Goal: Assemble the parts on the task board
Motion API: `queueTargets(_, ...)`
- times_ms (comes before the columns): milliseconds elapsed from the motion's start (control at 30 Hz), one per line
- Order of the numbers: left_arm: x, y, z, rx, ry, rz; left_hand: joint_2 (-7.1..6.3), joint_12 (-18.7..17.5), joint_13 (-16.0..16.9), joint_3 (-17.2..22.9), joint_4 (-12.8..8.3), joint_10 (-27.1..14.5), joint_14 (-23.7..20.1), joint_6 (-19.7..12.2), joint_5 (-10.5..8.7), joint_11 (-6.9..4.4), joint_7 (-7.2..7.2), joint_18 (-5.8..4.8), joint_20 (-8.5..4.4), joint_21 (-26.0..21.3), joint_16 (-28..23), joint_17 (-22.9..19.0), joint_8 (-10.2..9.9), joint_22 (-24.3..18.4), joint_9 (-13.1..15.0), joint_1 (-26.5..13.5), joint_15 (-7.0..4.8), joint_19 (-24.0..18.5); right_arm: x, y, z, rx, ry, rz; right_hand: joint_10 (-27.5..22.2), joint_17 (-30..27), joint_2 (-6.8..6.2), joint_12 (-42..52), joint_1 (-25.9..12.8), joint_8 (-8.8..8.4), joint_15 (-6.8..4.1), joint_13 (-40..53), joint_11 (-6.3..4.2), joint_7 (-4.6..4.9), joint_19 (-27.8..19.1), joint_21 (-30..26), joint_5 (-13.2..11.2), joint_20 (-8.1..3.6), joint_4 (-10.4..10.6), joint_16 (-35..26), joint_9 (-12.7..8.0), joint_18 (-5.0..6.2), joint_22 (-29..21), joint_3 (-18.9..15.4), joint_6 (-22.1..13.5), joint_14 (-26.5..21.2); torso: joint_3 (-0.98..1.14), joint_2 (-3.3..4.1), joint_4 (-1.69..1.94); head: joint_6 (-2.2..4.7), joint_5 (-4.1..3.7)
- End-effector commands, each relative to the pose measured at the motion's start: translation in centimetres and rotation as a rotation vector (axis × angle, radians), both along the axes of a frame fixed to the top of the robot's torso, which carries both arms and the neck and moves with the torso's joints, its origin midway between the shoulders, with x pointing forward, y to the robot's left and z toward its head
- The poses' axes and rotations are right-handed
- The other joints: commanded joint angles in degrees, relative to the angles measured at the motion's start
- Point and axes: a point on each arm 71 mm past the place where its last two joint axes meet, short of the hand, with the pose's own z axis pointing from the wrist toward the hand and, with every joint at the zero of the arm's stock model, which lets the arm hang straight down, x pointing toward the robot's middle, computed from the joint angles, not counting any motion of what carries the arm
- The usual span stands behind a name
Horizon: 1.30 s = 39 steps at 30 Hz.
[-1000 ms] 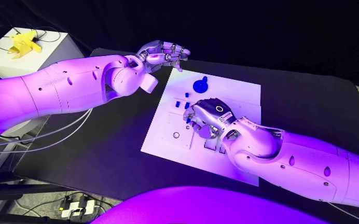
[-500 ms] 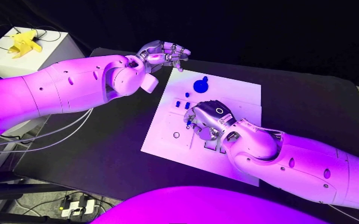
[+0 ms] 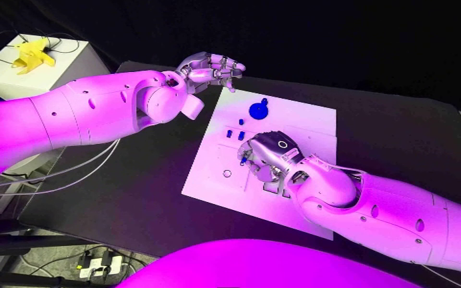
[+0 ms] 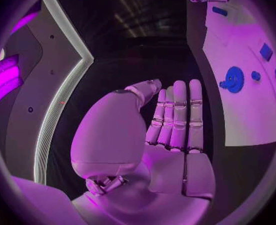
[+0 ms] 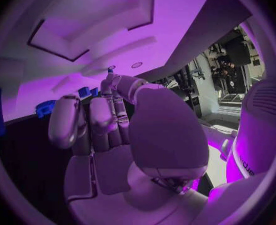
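The right hand (image 3: 272,153) is low over the middle of the white task board (image 3: 216,161), fingers curled; whether they grip anything I cannot tell. The left hand (image 3: 211,70) hovers empty beyond the board's far corner, fingers straight, near the blue gear (image 3: 258,109).

strong purple light is cast over everything; the arms are washed pale by glare, the background is left dark, and edges in the wrist views are bent by fisheye distortion.

L hand (image 3: 210,69) raised, fingers straight, empty, R hand (image 3: 272,151) lowered, fingers curled.
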Motion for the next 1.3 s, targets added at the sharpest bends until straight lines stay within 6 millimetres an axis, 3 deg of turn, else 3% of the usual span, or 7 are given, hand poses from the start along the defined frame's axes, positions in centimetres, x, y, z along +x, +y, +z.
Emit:
queueTargets(33, -0.02, -0.17, 0.07, -0.008, -0.003, -0.009, -0.01, -0.4, -0.1, -0.3, 0.1, 0.2, 0.3, -0.3, 0.17, 0.17, 0.21, 0.8, -0.04, -0.4, -0.3, -0.1, -0.2, -0.1, -0.1, 0.5, 0.29, 0.3, -0.11, 0.03, -0.15, -0.018, -0.002, 0.009, 1.2, 0.1, 0.32, 0.1, -0.1, 0.36, 0.12, 0.0, -0.84, 0.21, 0.1, 0.0, 0.2, -0.08, -0.3, -0.1, 0.0, -0.61, 9.1, 0.0, 0.0, 0.1, 0.01, -0.03, -0.03, 0.01, 0.0)
queueTargets(1300, -0.03, -0.06, 0.0, -0.005, 0.003, -0.009, -0.07, -0.4, -0.2, -0.6, 0.3, 0.2, 0.3, -0.3, 0.19, 0.17, 0.21, 0.81, -0.03, -0.8, -0.4, -0.1, -0.3, -0.4, -0.2, 0.6, 0.3, 0.5, -0.19, 0.08, -0.46, -0.042, 0.009, 0.009, 1.2, 0.1, 0.32, 0.1, -0.1, 0.36, 0.12, 0.0, -0.84, 0.21, 0.1, 0.0, 0.2, -0.08, -0.3, -0.1, 0.0, -0.61, 9.1, 0.0, 0.0, 0.1, -0.06, 0.05, 0.0, 0.01, -0.04)
